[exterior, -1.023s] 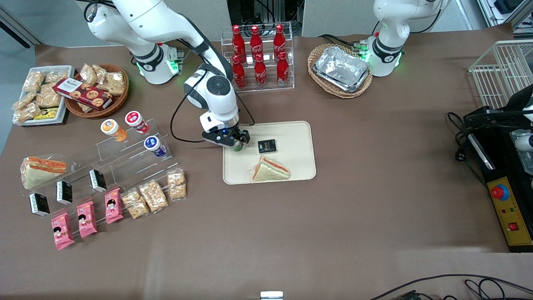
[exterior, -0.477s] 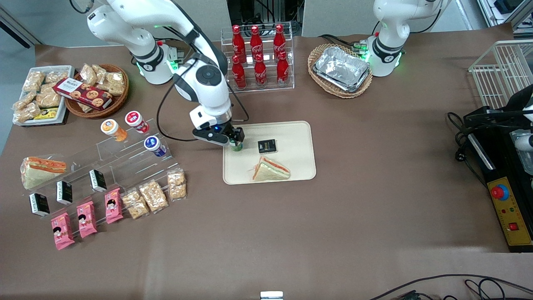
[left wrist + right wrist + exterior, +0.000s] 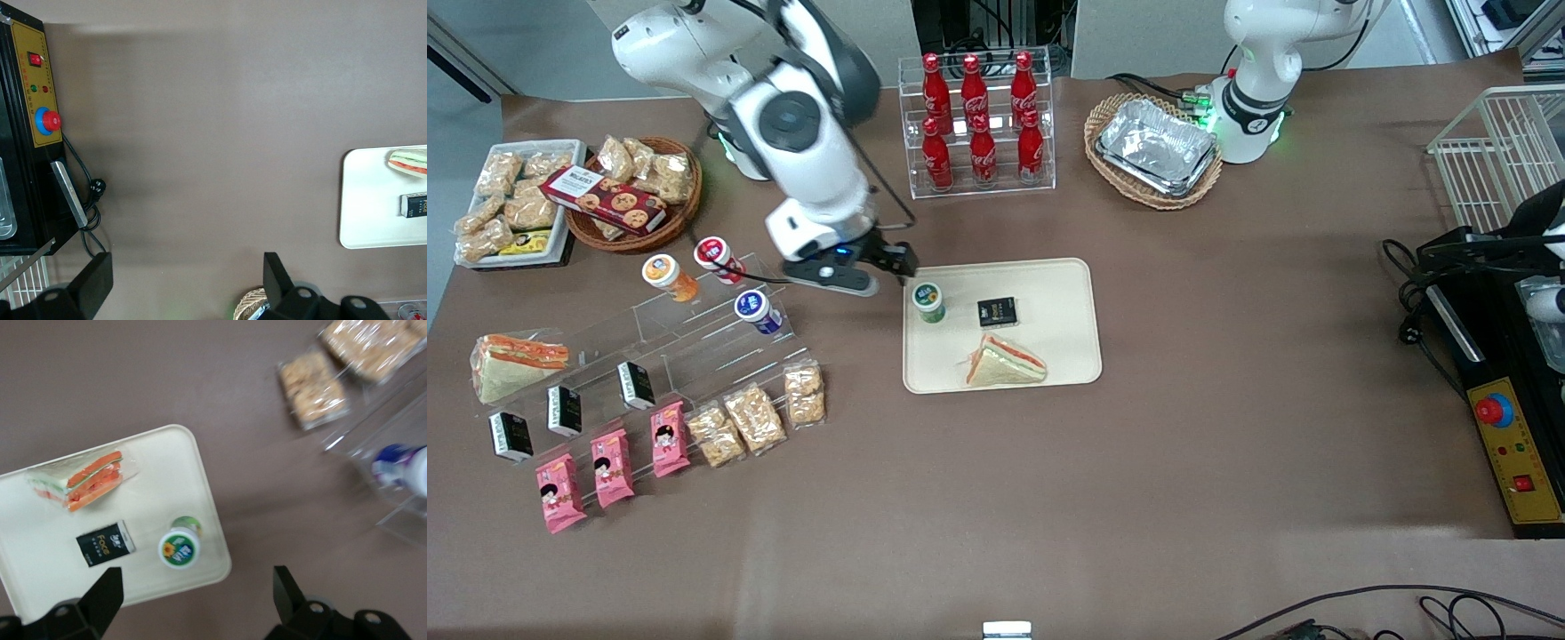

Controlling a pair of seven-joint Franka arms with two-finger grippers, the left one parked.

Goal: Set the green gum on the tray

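A wrapped sandwich [image 3: 1005, 363] is seen on the part of the tray [image 3: 1063, 293] nearest the front camera, with a small black packet [image 3: 997, 311] just above it. The green gum [image 3: 928, 301] is stood upright on the tray, close to the rim facing the working arm's end of the table. The gripper [image 3: 885, 258] is held above the bare tabletop just off that rim, fingers spread and empty. A careless sweep past that rim could knock the tub over, though it is short and squat.
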